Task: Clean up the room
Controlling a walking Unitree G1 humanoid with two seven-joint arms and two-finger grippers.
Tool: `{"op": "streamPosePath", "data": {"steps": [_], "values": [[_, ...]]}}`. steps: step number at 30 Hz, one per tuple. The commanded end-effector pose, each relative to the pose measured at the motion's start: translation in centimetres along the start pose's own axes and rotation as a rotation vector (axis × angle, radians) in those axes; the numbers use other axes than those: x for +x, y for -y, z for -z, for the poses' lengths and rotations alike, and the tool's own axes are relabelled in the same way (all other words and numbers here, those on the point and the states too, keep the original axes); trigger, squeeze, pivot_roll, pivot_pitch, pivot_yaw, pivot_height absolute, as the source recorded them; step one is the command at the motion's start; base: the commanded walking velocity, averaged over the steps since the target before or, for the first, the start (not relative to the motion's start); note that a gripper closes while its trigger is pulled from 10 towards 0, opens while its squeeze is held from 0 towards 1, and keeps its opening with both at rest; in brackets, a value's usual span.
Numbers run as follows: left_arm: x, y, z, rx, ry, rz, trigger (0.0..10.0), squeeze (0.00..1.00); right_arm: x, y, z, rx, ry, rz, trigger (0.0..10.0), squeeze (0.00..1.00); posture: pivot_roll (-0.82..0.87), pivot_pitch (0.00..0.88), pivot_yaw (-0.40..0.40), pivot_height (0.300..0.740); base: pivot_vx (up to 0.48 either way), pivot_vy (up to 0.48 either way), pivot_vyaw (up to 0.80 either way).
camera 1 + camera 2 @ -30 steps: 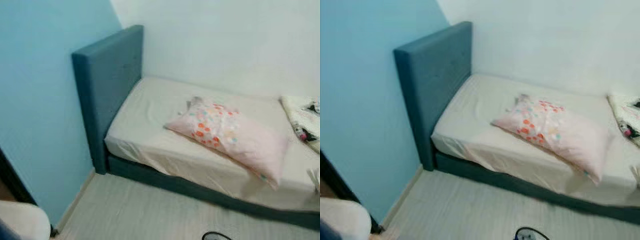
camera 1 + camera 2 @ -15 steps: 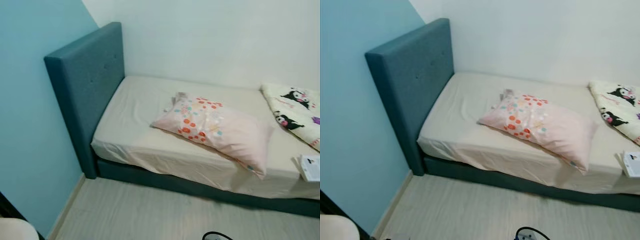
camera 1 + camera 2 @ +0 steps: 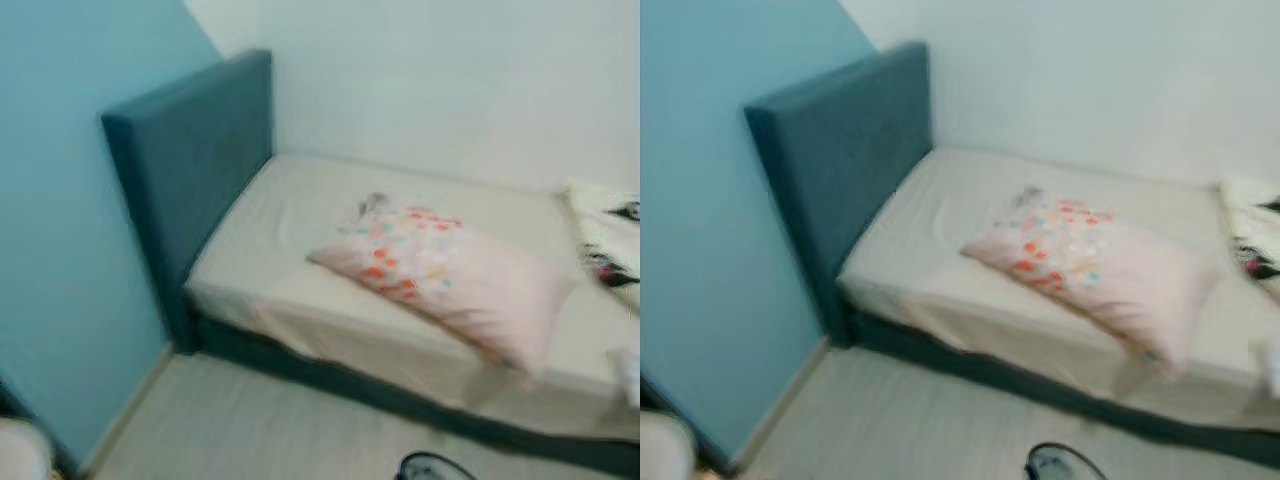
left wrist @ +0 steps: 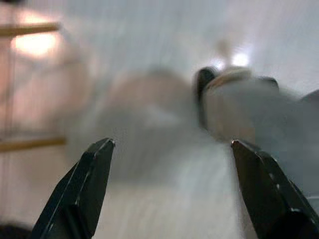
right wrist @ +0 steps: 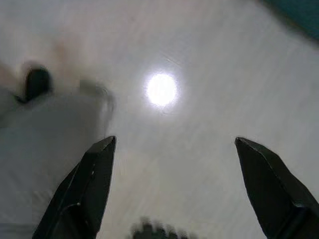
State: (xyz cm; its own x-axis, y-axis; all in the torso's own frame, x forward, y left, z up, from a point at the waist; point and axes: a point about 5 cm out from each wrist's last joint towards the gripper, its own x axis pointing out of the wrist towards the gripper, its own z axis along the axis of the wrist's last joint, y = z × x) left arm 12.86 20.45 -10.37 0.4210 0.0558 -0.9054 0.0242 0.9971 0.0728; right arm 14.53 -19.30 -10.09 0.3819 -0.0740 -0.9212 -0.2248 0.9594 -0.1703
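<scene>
Pillow [image 3: 450, 285] on bed [image 3: 290, 270] (blurred) | pale floor [image 3: 910, 420] | blue wall [image 3: 60, 220] | both jaws apart

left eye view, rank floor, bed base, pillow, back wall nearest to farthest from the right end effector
The right end effector hangs open over the floor, so likely:
1. floor, just beneath it
2. bed base, low, ahead
3. pillow, above the base, further in
4. back wall, behind everything
</scene>
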Motion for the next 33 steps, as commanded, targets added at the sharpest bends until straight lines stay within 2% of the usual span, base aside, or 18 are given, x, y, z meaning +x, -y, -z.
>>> {"op": "streamPosePath", "data": {"steps": [1, 9, 21, 27, 30, 33], "values": [[0.0, 0.2, 0.5, 0.002, -0.02, 0.009, 10.0, 0.0, 0.0, 0.1, 0.3, 0.007, -0.01, 0.003, 10.0, 0.0, -0.04, 0.0, -0.049, 0.74, 0.0, -0.48, 0.0], [0.0, 0.4, 0.5, 0.008, -0.02, 0.012, 10.0, 0.0, 0.0, 0.2, 0.2, 0.001, -0.01, 0.004, 10.0, 0.0, -0.04, 0.0, -0.054, 0.74, 0.0, -0.48, 0.0], [0.1, 0.7, -0.5, 0.033, 0.0, 0.003, 10.0, 0.0, 0.0, 0.2, 0.2, -0.013, -0.009, 0.004, 10.0, 0.0, -0.04, 0.0, -0.053, 0.74, 0.0, 0.0, 0.0], [0.1, 0.4, -0.3, 0.014, -0.001, -0.001, 10.0, 0.0, 0.0, 0.3, 0.2, -0.011, -0.009, 0.005, 10.0, 0.0, -0.04, 0.0, -0.053, 0.74, 0.0, -0.359, 0.0], [0.1, 0.3, -0.2, 0.011, -0.001, -0.006, 10.0, 0.0, 0.0, 0.3, 0.1, -0.01, -0.009, 0.006, 10.0, 0.0, -0.04, 0.0, -0.053, 0.74, 0.0, 0.0, 0.0], [0.1, 0.3, -0.3, -0.029, 0.013, -0.01, 10.0, 0.0, 0.0, 0.3, 0.1, -0.009, -0.009, 0.008, 10.0, 0.0, -0.04, 0.0, -0.054, 0.74, 0.0, 0.0, 0.0]]}}
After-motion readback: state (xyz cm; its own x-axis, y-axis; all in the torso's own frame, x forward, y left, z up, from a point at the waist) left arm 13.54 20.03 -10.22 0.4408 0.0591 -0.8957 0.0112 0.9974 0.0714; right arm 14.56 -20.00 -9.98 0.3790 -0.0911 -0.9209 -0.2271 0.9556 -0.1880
